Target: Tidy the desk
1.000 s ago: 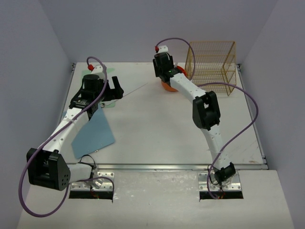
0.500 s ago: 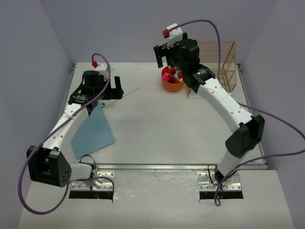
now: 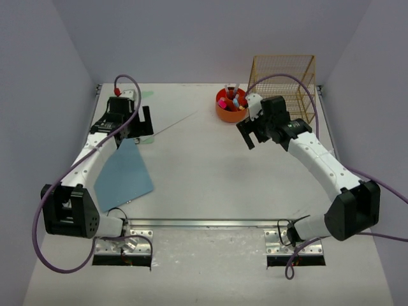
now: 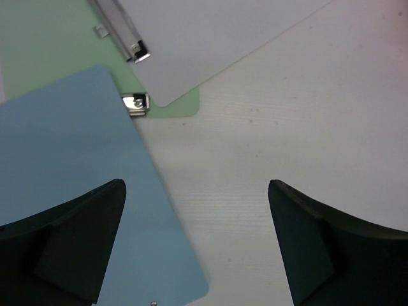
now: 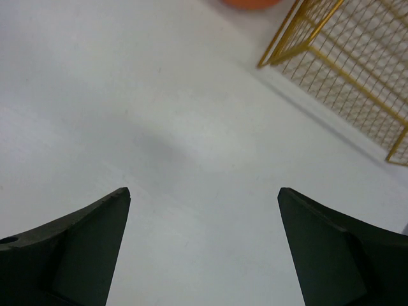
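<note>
looks done: orange pen cup (image 3: 231, 107) far, beside wire rack (image 3: 284, 86) | left, I guess: blue folder (image 3: 124, 175), green clipboard (image 4: 38, 38), loose paper (image 4: 210, 38) spread over left side of desk (image 3: 210, 172) | my left end effector (image 4: 197, 242) wide, empty, above them | my right end effector (image 5: 204, 248) wide, empty

Overhead camera high behind the near edge, facing down over the whole desk (image 3: 210, 185), left wrist close above the blue sheet (image 4: 70, 185), right wrist low beside the gold wire rack (image 5: 347, 67), both seen overhead too
</note>
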Robot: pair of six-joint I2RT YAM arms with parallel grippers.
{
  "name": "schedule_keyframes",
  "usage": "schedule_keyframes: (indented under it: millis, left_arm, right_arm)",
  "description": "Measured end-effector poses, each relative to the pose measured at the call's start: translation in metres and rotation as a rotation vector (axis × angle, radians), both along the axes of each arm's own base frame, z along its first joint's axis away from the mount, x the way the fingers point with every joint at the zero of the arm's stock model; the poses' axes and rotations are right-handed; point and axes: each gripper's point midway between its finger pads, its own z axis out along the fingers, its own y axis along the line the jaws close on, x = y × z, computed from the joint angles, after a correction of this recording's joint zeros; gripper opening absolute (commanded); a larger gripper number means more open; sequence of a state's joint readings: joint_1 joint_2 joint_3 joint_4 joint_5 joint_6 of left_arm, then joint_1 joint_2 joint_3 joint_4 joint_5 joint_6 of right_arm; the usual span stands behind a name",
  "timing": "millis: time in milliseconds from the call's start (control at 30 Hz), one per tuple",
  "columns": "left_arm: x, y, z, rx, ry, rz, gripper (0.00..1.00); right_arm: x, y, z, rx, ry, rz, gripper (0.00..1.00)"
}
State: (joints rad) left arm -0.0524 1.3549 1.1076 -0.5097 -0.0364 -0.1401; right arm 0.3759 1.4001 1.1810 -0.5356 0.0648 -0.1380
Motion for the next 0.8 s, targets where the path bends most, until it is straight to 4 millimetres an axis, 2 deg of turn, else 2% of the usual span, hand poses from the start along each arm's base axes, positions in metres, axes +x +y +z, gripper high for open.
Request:
schedule_keyframes:
  millis: [100, 167, 233, 367, 467, 600, 667, 800]
  left_arm:
    - [-0.007, 0.040, -0.011, -0.032, 0.057, 0.113, 0.93]
    - [-0.014, 0.059, -0.021, -0.026, 0.109, 0.131, 0.96]
    - [-0.022, 0.062, -0.030, 0.003, 0.158, 0.069, 0.98]
    - [-0.033, 0.059, -0.043, 0.072, 0.211, -0.049, 0.95]
    - [-0.033, 0.063, -0.049, 0.121, 0.219, -0.092, 0.87]
    - [-0.015, 0.068, -0.060, 0.137, 0.228, -0.092, 0.78]
    - [0.000, 0.072, -0.062, 0.128, 0.254, -0.023, 0.74]
    - [0.072, 0.082, -0.053, 0.148, 0.164, 0.150, 0.70]
  right_arm:
    - [-0.027, -0.006, -0.023, -0.005, 0.081, 0.020, 0.99]
    - [-0.039, -0.006, -0.026, 0.008, 0.099, 0.037, 0.99]
    - [-0.043, -0.004, -0.023, 0.026, 0.095, 0.052, 0.99]
    - [-0.046, 0.002, -0.024, 0.054, 0.090, 0.076, 0.99]
    - [-0.049, 0.005, -0.031, 0.067, 0.106, 0.090, 0.99]
    - [-0.051, 0.008, -0.038, 0.079, 0.132, 0.099, 0.99]
    - [-0.051, 0.010, -0.039, 0.085, 0.135, 0.101, 0.99]
    - [-0.049, 0.012, -0.040, 0.096, 0.127, 0.102, 0.99]
